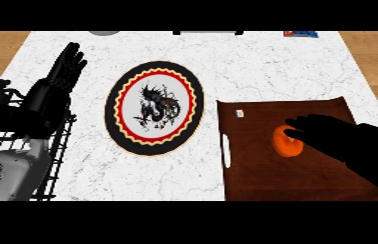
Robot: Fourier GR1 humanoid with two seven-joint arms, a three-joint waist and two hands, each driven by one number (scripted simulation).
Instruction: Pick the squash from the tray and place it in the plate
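Note:
An orange squash (285,143) lies on the dark brown tray (266,175) at the right of the counter. My right hand (341,138) comes in from the right edge and lies over the squash's right side, fingers stretched out straight above it and hiding part of it. The round plate (154,108), with a black rim, red and yellow ring and a dark dragon picture, sits left of the tray, nothing on it. At the far left my left hand (60,78) rests open with fingers pointing up, well away from plate and tray.
A black wire rack (44,153) stands at the lower left edge under my left forearm. A white handle (226,150) runs along the tray's left side. A blue and red item (301,34) and grey objects lie at the counter's far edge.

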